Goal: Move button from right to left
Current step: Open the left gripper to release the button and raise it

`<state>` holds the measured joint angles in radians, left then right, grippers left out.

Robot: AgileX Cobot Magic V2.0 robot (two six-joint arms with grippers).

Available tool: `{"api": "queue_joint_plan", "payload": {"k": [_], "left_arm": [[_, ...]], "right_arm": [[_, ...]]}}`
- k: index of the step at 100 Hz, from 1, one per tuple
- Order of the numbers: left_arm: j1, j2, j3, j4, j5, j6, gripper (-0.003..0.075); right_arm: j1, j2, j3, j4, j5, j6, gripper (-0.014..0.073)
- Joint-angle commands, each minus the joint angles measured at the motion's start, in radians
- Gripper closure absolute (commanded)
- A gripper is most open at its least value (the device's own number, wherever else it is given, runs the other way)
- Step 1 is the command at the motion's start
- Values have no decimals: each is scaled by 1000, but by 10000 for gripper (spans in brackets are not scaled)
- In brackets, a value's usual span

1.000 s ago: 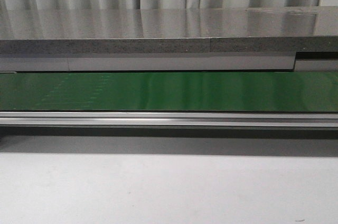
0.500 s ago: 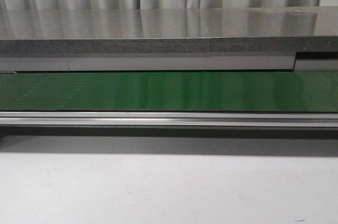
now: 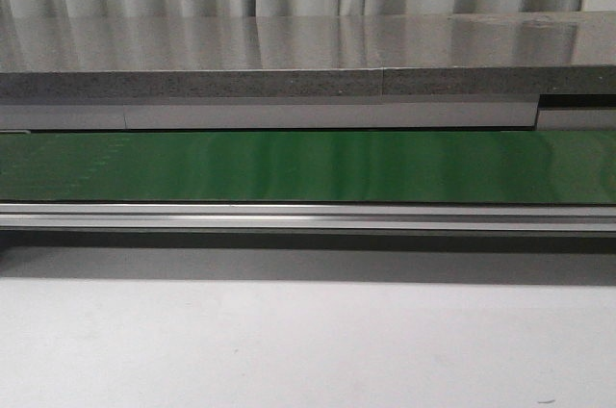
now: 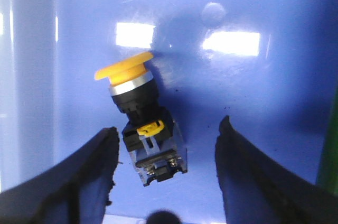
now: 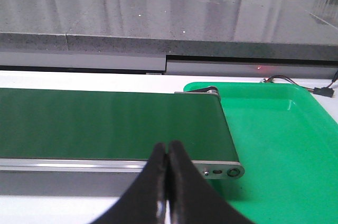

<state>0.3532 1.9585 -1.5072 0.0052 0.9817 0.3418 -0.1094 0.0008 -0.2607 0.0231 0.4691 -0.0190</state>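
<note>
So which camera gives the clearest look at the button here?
The left wrist view: the button lies on its side on a blue surface, yellow cap and black body fully visible between the open left gripper fingers. The front view shows only the green belt, and the right wrist view only belt, green tray and closed right gripper.

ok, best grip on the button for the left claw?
Take the black boxy body, not the yellow cap. The button lies on its side; the body offers flat sides, and the open left claw already straddles it from above.
</note>
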Motion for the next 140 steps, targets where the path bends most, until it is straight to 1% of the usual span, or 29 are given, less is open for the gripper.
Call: {"api": "queue_joint_plan", "payload": {"k": [1,18,25,34,46,53,80,104,120,140], "left_arm": [[2,-51,-27,-5,-13,-1,311],[-13,-89,-27,-5,-10,-1,320],[-19,-117,-27,-13,-21,-3,368],[-29,-163,-27,-38,-29,-5,479],[-52,-227,-27,-77,-30,-5,660],[-73,-265,-27,-83,-32,-5,738],[-203,-373,-27,-133,-54,-5,741],[-316,-444,-25,-236,-46,-5,741],[-364,-491,-25,-319,-43,-5,741],[-397,-559,2,-357,-62,-5,741]], "right_arm": [[3,11,-23,-10,-87,-1,661],[3,11,-23,-10,-87,-1,661],[3,11,-23,-10,-87,-1,661],[3,11,-23,-10,-87,-1,661],[3,11,-23,-10,-87,-1,661],[3,11,-23,-10,-87,-1,661],[3,11,-23,-10,-87,-1,661],[3,11,-23,-10,-87,-1,661],[3,11,-23,-10,-87,-1,661],[3,11,-23,-10,-87,-1,661]]}}
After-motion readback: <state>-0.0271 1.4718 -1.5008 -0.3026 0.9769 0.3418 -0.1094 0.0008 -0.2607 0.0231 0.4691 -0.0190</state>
